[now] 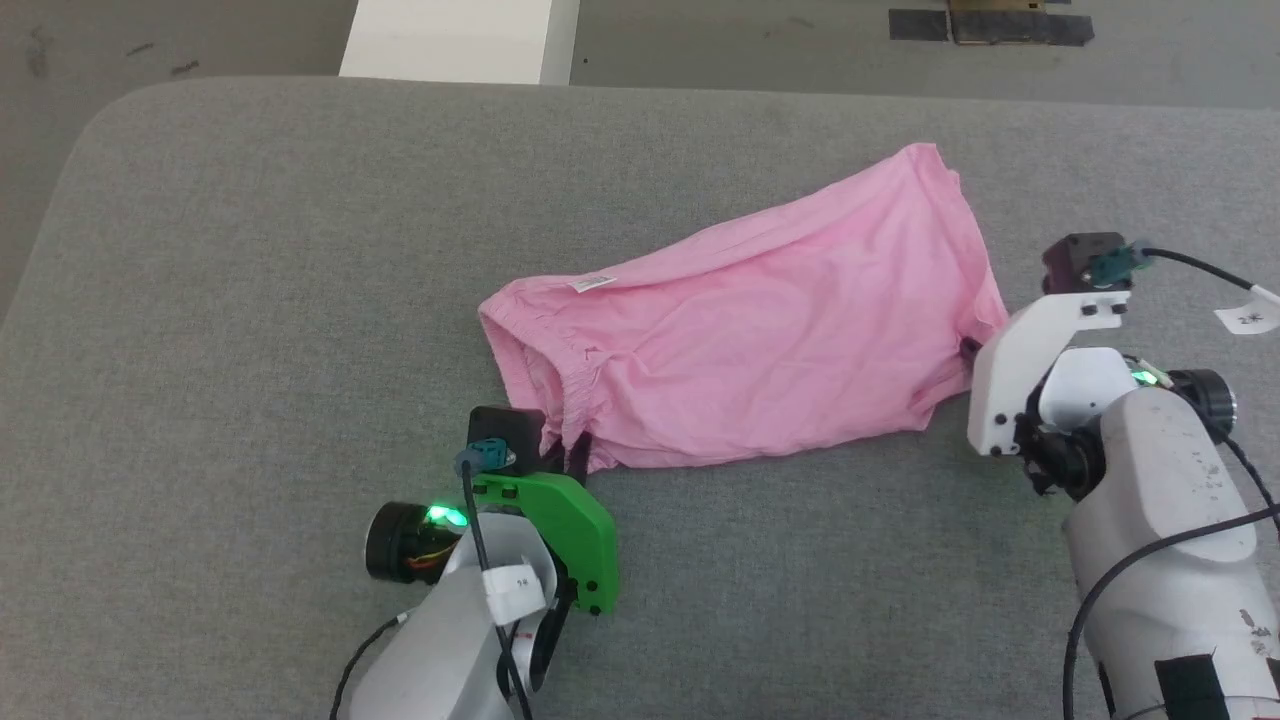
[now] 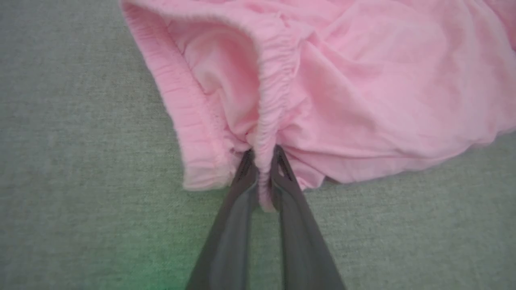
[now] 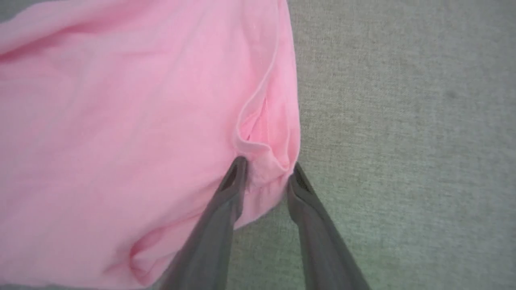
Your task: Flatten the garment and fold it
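The light pink garment (image 1: 770, 320) lies slanted on the grey surface, its elastic waistband at the lower left and its hemmed end at the upper right. My left gripper (image 1: 575, 452) is at the waistband's near corner. In the left wrist view it (image 2: 264, 155) is shut on a bunched strip of the waistband of the garment (image 2: 363, 80). My right gripper (image 1: 968, 350) is at the garment's right hem. In the right wrist view its jaws (image 3: 267, 164) stand apart, straddling a folded hem corner of the garment (image 3: 121, 121).
A grey fabric-covered surface (image 1: 250, 300) with a rounded far left corner carries everything. Beyond its far edge are a white block (image 1: 460, 40) and floor with dark tape (image 1: 990, 25). A cable with a white tag (image 1: 1250, 315) trails off my right wrist.
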### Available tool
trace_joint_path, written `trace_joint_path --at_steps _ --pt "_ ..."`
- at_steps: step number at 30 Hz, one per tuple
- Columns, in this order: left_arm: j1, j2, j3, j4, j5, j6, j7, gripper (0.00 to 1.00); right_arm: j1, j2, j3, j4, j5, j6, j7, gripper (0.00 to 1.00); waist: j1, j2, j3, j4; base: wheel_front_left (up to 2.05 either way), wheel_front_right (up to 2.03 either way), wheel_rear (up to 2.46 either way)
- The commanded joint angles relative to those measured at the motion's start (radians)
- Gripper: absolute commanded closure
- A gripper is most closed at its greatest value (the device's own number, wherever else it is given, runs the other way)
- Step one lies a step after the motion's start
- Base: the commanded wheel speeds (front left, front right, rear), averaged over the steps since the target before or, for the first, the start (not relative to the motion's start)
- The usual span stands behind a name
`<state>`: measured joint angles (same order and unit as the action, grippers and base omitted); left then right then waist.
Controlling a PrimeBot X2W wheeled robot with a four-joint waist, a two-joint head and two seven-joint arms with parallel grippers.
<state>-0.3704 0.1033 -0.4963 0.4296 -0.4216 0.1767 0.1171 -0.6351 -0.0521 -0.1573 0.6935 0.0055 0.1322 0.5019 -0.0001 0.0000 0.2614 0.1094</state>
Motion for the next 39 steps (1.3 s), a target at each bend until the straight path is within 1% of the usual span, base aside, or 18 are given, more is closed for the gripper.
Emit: trace_joint_path --at_steps 1,5,9,11,16,19,21,23,27,28,29,30,31,35,39 --pt "0.007 0.013 0.004 0.02 -0.01 0.001 -0.001 1.0 0.021 0.002 0.012 0.001 0.006 -0.002 0.001 1.0 0.0001 0.0 -0.014 -0.009 0.0 0.0 0.0" --pt "0.024 0.027 0.005 0.009 -0.015 -0.002 -0.008 1.0 0.074 0.002 0.035 -0.084 0.055 -0.002 -0.055 1.0 0.0001 0.0 -0.05 -0.022 0.0 0.0 0.0" --pt "0.06 0.065 0.002 -0.037 -0.016 -0.006 0.014 1.0 0.186 0.002 0.066 -0.234 0.112 -0.002 -0.078 1.0 0.0001 0.0 -0.096 -0.04 0.0 0.0 0.0" --pt "0.087 0.09 0.0 -0.079 -0.018 -0.005 0.035 1.0 0.263 0.002 0.072 -0.33 0.144 -0.002 -0.067 1.0 0.0001 0.0 -0.119 -0.05 0.0 0.0 0.0" --pt "0.18 0.159 -0.012 -0.211 -0.028 -0.002 0.122 1.0 0.5 0.002 0.058 -0.571 0.217 -0.002 0.004 1.0 0.0001 0.0 -0.158 -0.073 0.0 0.0 0.0" --pt "0.241 0.196 -0.017 -0.287 -0.036 0.01 0.169 1.0 0.628 0.002 0.049 -0.665 0.262 -0.002 0.029 1.0 0.0001 0.0 -0.168 -0.087 0.0 0.0 0.0" --pt "0.283 0.216 -0.023 -0.332 -0.041 0.017 0.199 1.0 0.702 0.002 0.046 -0.699 0.298 -0.002 0.029 1.0 0.0001 0.0 -0.169 -0.093 0.0 0.0 0.0" --pt "0.318 0.228 -0.029 -0.366 -0.049 0.021 0.219 1.0 0.758 0.002 0.043 -0.704 0.315 -0.002 0.017 1.0 0.0001 0.0 -0.169 -0.097 0.0 0.0 0.0" --pt "0.372 0.233 -0.041 -0.396 -0.065 0.029 0.241 1.0 0.802 0.002 0.051 -0.654 0.339 -0.002 -0.026 1.0 0.0001 0.0 -0.168 -0.106 0.0 0.0 0.0" --pt "0.381 0.23 -0.042 -0.397 -0.071 0.031 0.244 0.94 0.801 0.002 0.054 -0.635 0.342 -0.002 -0.041 1.0 0.0001 0.0 -0.169 -0.105 0.0 0.0 0.0" --pt "0.387 0.227 -0.044 -0.397 -0.076 0.032 0.246 0.53 0.8 0.002 0.058 -0.621 0.339 -0.002 -0.051 0.72 0.0001 0.0 -0.17 -0.104 0.0 0.0 0.0" --pt "0.392 0.225 -0.046 -0.398 -0.079 0.033 0.248 0.0 0.798 0.002 0.06 -0.607 0.331 -0.002 -0.062 0.06 0.0001 0.0 -0.172 -0.103 0.0 0.0 0.0" --pt "0.395 0.221 -0.044 -0.4 -0.085 0.035 0.246 0.0 0.796 0.002 0.057 -0.597 0.328 -0.002 -0.071 0.0 0.0001 0.0 -0.173 -0.101 0.0 0.0 0.0" --pt "0.412 0.209 -0.024 -0.417 -0.107 0.044 0.218 0.0 0.785 0.002 0.027 -0.588 0.319 -0.002 -0.113 0.0 0.0001 0.0 -0.185 -0.091 0.0 0.0 0.0" --pt "0.436 0.201 0.016 -0.451 -0.137 0.05 0.165 0.0 0.773 0.002 -0.002 -0.621 0.308 -0.002 -0.167 0.0 0.0001 0.0 -0.195 -0.083 0.0 0.0 0.0"
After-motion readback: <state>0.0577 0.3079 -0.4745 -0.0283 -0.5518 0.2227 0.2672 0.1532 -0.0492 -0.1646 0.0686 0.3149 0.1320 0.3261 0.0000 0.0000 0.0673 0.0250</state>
